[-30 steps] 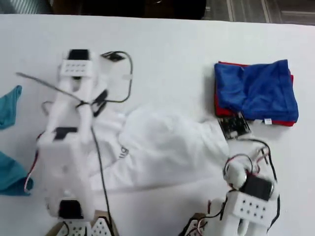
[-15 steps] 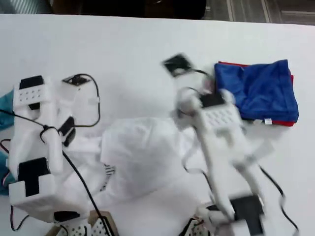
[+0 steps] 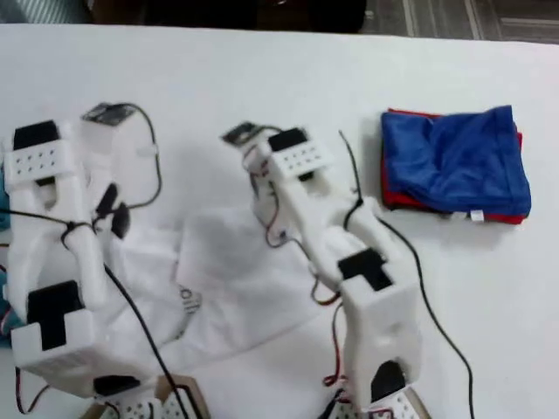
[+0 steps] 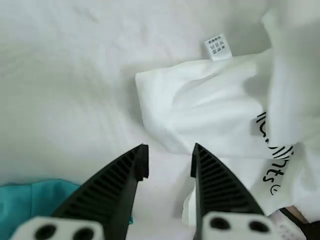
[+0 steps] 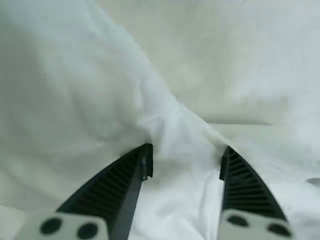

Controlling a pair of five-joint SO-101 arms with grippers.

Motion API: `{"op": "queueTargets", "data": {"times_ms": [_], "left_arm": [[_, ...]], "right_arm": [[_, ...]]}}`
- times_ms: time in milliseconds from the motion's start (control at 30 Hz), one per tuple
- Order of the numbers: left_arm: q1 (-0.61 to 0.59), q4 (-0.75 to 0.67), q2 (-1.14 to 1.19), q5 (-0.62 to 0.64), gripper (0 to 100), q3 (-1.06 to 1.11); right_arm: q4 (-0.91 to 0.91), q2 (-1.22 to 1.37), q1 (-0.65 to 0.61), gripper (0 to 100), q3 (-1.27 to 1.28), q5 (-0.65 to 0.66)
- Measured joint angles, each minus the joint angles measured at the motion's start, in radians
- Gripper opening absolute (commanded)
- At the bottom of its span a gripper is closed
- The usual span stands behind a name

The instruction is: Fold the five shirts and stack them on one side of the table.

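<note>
White shirt (image 3: 244, 271) lies rumpled on the arms' side of the table (image 3: 306, 70), between the two arms, with part of it doubled over (dark lettering shows on one flap). The left gripper (image 4: 168, 161) hangs over bare tabletop just beside the shirt's folded corner, jaws slightly parted and holding nothing. A teal shirt (image 4: 30, 202) lies close by. The right gripper (image 5: 185, 161) hovers above white cloth, jaws spread wide, empty. Well apart, a folded blue shirt (image 3: 454, 157) rests on a red shirt (image 3: 395, 199).
</note>
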Motion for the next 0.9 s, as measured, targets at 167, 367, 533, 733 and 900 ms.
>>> {"op": "queueTargets", "data": {"times_ms": [167, 367, 533, 733, 900], "left_arm": [[0.009, -0.061, 0.0, 0.0, 17, 0.066], [0.052, -0.164, 0.0, 0.0, 8, 0.21], [0.055, -0.222, 0.0, 0.0, 2, 0.245], [0.054, -0.226, 0.0, 0.0, 3, 0.247], [0.054, -0.242, 0.0, 0.0, 3, 0.247]], "right_arm": [[-0.006, 0.014, 0.0, 16.9, 0.049, 0.028], [-0.038, 0.014, 0.037, 2.3, 0.068, 0.043], [0.009, 0.011, 0.109, 2.2, 0.041, 0.043], [0.055, -0.207, 0.193, 2.1, 0.044, 0.049], [0.147, -0.486, 0.199, 2.1, 0.163, 0.051]]}}
